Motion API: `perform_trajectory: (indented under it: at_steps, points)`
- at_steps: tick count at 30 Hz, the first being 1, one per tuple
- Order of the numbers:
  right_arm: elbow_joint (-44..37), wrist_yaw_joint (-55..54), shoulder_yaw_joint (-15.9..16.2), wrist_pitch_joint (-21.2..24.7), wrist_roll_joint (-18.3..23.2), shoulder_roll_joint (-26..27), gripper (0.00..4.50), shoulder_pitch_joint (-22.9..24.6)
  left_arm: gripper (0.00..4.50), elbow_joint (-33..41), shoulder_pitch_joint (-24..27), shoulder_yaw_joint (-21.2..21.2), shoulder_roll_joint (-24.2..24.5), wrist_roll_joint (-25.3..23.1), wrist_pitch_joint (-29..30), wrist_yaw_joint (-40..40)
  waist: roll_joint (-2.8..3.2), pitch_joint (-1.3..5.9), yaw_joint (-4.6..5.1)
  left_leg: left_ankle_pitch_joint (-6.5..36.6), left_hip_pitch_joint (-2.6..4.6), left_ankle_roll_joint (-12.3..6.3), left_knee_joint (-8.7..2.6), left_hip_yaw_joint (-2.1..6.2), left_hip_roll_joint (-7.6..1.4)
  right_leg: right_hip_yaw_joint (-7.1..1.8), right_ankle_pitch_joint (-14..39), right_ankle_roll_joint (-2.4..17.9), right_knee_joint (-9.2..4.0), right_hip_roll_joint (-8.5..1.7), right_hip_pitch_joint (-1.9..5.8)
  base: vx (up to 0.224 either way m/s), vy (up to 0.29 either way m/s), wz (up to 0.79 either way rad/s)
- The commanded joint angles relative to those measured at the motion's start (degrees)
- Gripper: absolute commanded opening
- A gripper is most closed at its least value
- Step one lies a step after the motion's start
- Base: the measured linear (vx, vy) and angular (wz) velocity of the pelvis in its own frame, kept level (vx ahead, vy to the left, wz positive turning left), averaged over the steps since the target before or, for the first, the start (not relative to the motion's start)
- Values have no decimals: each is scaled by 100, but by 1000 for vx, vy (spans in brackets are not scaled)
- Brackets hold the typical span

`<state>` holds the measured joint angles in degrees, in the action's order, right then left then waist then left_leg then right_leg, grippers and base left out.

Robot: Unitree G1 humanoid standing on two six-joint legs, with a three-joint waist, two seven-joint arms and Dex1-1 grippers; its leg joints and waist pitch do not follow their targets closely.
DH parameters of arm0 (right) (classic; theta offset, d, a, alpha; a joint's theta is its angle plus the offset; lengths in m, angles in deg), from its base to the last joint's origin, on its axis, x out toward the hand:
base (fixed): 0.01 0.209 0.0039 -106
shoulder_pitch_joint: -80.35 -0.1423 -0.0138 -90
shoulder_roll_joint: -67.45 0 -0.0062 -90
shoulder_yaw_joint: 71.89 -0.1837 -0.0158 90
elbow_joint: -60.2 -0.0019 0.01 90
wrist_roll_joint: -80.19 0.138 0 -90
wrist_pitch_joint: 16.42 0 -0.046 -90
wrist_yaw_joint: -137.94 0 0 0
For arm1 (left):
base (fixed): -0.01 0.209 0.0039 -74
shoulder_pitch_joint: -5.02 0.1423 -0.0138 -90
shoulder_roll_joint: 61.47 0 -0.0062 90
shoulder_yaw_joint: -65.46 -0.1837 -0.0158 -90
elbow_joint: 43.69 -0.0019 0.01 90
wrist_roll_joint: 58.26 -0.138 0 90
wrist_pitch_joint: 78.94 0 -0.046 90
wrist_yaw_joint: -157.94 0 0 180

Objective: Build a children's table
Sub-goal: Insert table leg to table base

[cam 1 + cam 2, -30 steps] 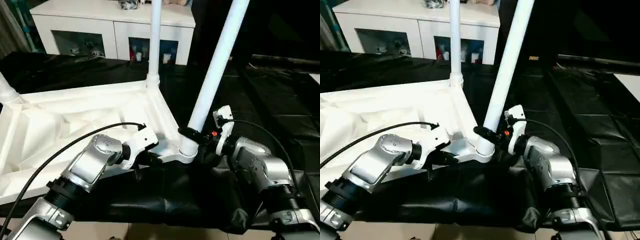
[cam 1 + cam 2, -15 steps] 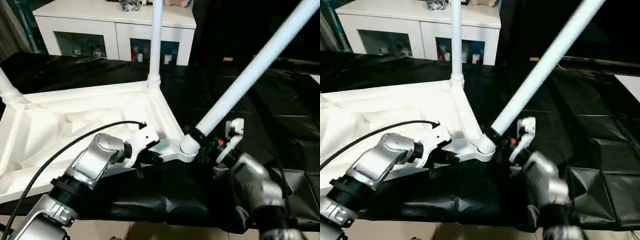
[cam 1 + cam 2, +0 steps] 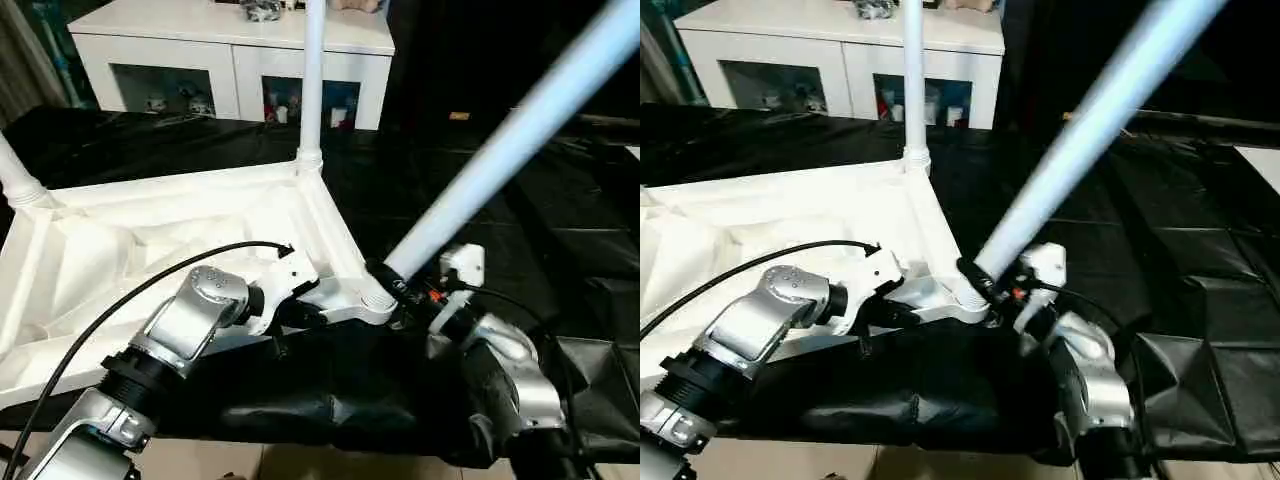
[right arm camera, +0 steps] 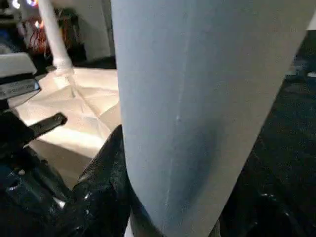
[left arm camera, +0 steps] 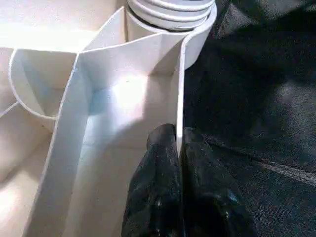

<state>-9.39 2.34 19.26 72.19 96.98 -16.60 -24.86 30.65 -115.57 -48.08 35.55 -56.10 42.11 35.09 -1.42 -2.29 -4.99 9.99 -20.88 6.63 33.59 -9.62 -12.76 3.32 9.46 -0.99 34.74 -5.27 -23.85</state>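
The children's table (image 3: 150, 250) lies upside down on the black-covered work table, ribbed underside up. One white leg (image 3: 312, 80) stands upright in the far corner socket, and another leg (image 3: 18, 180) rises at the left. A third leg (image 3: 500, 150) leans steeply to the right out of the near right corner socket (image 3: 372, 298). My right gripper (image 3: 398, 288) is shut around this leg just above the socket, one black finger (image 4: 106, 173) pressed to its side. My left gripper (image 5: 178, 145) is shut on the tabletop's thin front rim (image 5: 180, 89), a short way left of that socket.
A white cabinet with glass doors (image 3: 240, 50) stands behind the work table. The black cover (image 3: 560, 230) stretches to the right and hangs in folds over the front edge (image 3: 330, 410). A black cable (image 3: 150, 285) arcs over my left forearm.
The leg in my right gripper has swung from nearly upright to a steep lean to the right, and my right wrist has turned with it. The left arm has stayed put.
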Motion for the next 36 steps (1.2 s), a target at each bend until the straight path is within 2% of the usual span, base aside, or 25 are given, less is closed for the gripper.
perform_trajectory:
  at_steps: [1, 2, 3, 5, 6, 7, 8, 11, 12, 13, 17, 22, 24, 28, 29, 30, 31, 35, 36]
  points:
    - [250, 344, 485, 510, -271, -100, 186, 65, 0, -62, -153, 103, 39, -63, 14, -100, -80, 218, 9, 2262, 7, -127, -510, -3, 31, -136, 3125, 560, -575, -195, 197, 0, 0, 0]
    - [292, 441, 531, 552, -297, -156, 186, 9, 0, -45, -142, 99, 49, -62, 17, -92, -66, 218, 1, 2235, 12, -128, -516, -7, 24, -145, 3151, 546, -593, -202, 191, 0, 0, 0]
    - [339, 526, 574, 605, -332, -213, 186, -58, 0, -29, -129, 95, 64, -64, 15, -82, -101, 215, 17, 2223, 12, -128, -512, -14, 17, -143, 3167, 528, -607, -202, 180, 0, 0, 0]
    - [418, 757, 671, 748, -362, -327, 186, -182, 0, 2, -101, 91, 89, -64, 14, -70, -99, 205, 13, 2255, 17, -119, -516, -9, 19, -137, 3268, 497, -617, -210, 168, 0, 0, 0]
    - [442, 835, 705, 800, -370, -364, 186, -219, 0, 10, -94, 90, 96, -64, 16, -65, -122, 213, 12, 2240, 17, -122, -516, -6, 15, -130, 3285, 482, -615, -215, 176, 0, 0, 0]
    - [480, 1017, 806, 930, -390, -457, 186, -290, 0, 35, -76, 90, 111, -62, 20, -53, -166, 220, 15, 2163, 8, -140, -517, -10, 14, -125, 3242, 478, -613, -213, 190, 0, 0, 0]
    - [510, 1108, 856, 969, -409, -500, 186, -320, 0, 48, -68, 89, 118, -60, 25, -46, -148, 227, 6, 2114, 6, -145, -520, -9, 11, -127, 3188, 493, -602, -217, 197, 0, 0, 0]
    - [642, 1324, 932, 1047, -427, -587, 186, -411, 0, 75, -52, 77, 143, -56, 31, -13, -147, 235, -9, 1944, 11, -144, -526, -32, -3, -145, 2828, 594, -592, -213, 188, 0, 0, 0]
    - [696, 1403, 942, 1080, -413, -613, 186, -448, 0, 89, -44, 75, 154, -51, 32, 0, -190, 249, -10, 1869, -7, -155, -528, -27, -3, -137, 2703, 640, -553, -211, 217, 0, 0, 0]
    - [779, 1488, 946, 1090, -408, -641, 186, -496, 0, 100, -40, 60, 175, -48, 10, 41, -197, 252, -10, 1848, -10, -163, -529, -31, -7, -137, 2649, 663, -549, -207, 221, 0, 0, 0]
    - [962, 1895, 980, 1198, -327, -700, 186, -570, 0, 179, -37, -85, 303, 37, -247, 507, -201, 260, -21, 1815, -1, -174, -529, -38, -12, -139, 2372, 772, -528, -204, 225, 0, 0, 0]
    - [1129, 2335, 1140, 1162, -368, -815, 186, -590, 0, 381, -59, -413, 595, 175, -570, 1449, -167, 257, -2, 1906, 17, -93, -561, -30, -39, -143, 1975, 935, -486, -186, 228, 0, 0, 0]
    - [1134, 2424, 1158, 1135, -386, -845, 186, -581, 0, 259, -141, -437, 611, 108, -660, 1471, -185, 254, 5, 1981, 29, -64, -567, -32, -45, -144, 1881, 988, -480, -183, 230, 0, 0, 0]
    - [1106, 2575, 1175, 1078, -405, -866, 186, -538, 0, -85, -338, -415, 599, -34, -847, 1406, -193, 225, -13, 2333, 97, 4, -577, -32, -41, -161, 2099, 999, -515, -197, 210, 0, 0, 0]
    - [1137, 2613, 1187, 1019, -422, -854, 186, -524, 0, -229, -404, -383, 588, -70, -923, 1390, -165, 214, -16, 2391, 93, 17, -585, -24, -41, -159, 2155, 994, -518, -202, 212, 0, 0, 0]
    - [1179, 2569, 1174, 965, -442, -831, 186, -525, 0, -305, -438, -356, 569, -85, -925, 1343, -180, 202, -9, 2509, 104, 24, -586, -22, -34, -152, 2351, 955, -543, -203, 208, 0, 0, 0]
    - [1229, 2484, 1143, 919, -460, -796, 186, -534, 0, -368, -466, -324, 544, -95, -899, 1276, -171, 203, -15, 2588, 127, 33, -581, -15, -36, -153, 2527, 924, -565, -219, 195, 0, 0, 0]
    - [1478, 2008, 938, 809, -507, -620, 186, -643, 0, -600, -554, -210, 424, -155, -808, 949, -192, 174, -4, 2745, 131, 36, -587, 2, -24, -141, 2974, 803, -616, -226, 167, 0, 0, 0]
    - [1648, 1724, 847, 739, -567, -559, 186, -728, 0, -698, -593, -185, 375, -176, -766, 841, -193, 164, 2, 2812, 130, 51, -594, 24, -22, -123, 3284, 694, -646, -241, 165, 0, 0, 0]
